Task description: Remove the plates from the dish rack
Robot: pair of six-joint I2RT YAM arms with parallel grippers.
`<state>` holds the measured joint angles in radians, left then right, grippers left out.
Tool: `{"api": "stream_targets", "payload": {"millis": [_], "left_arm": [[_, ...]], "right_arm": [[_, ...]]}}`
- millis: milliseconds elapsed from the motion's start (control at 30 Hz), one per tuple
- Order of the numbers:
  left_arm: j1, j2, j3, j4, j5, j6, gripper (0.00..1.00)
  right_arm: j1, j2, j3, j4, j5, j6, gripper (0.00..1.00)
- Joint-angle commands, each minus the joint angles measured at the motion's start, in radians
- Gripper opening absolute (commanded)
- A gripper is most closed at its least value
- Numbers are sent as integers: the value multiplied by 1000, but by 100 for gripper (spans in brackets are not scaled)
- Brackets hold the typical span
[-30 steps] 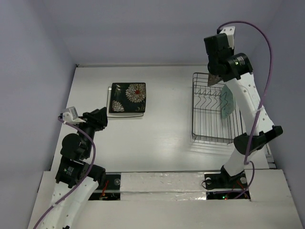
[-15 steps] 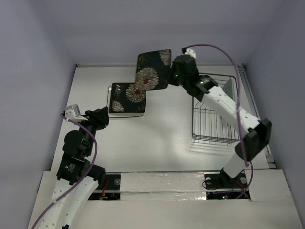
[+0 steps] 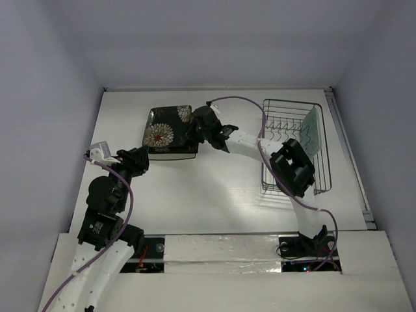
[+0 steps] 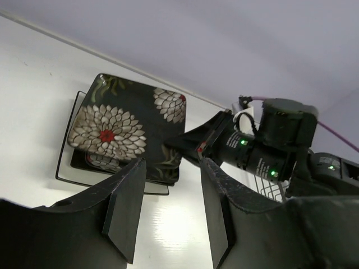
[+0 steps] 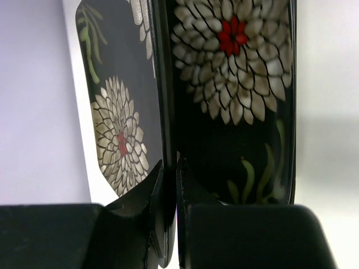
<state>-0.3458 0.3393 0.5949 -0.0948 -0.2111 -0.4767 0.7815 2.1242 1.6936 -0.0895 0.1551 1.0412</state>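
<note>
My right gripper [image 3: 198, 128] is shut on the near right rim of a black plate with white-red flowers [image 3: 162, 127]. It holds the plate slightly tilted just over the stack of plates [image 3: 177, 153] at the back left-centre. In the right wrist view the fingers [image 5: 168, 168] pinch the plate's rim [image 5: 164, 84] edge-on. A second flowered plate [image 5: 118, 129] shows beside it. A pale mint-green plate [image 3: 311, 130] stands upright in the wire dish rack [image 3: 296, 172]. My left gripper [image 3: 136, 162] is open and empty, near the left edge, in front of the stack [image 4: 115, 176].
The dish rack sits at the right of the table, with my right arm's elbow [image 3: 292, 168] over it. The table's back edge meets the wall just behind the stack and rack. The left wrist view shows the right gripper [image 4: 196, 147] beside the held plate [image 4: 123, 126].
My right arm has swung from the rack's back end to the left, carrying the flowered plate, and has lowered it onto the stack. The left arm has barely moved.
</note>
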Motion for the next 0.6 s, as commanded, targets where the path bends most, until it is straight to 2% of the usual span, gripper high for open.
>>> {"api": "stream_targets", "payload": {"millis": [0, 333, 433, 567], "left_arm": [[-4, 4, -15, 46, 4, 4, 40], [-4, 0, -15, 47, 4, 4, 40], [-4, -2, -15, 47, 4, 4, 40], [-4, -2, -14, 47, 4, 4, 40]], "right_arm": [[1, -66, 19, 301, -6, 86, 0], [1, -67, -48, 254, 3, 40, 2], [1, -53, -41, 217, 8, 28, 9], [-8, -29, -8, 163, -12, 0, 24]]}}
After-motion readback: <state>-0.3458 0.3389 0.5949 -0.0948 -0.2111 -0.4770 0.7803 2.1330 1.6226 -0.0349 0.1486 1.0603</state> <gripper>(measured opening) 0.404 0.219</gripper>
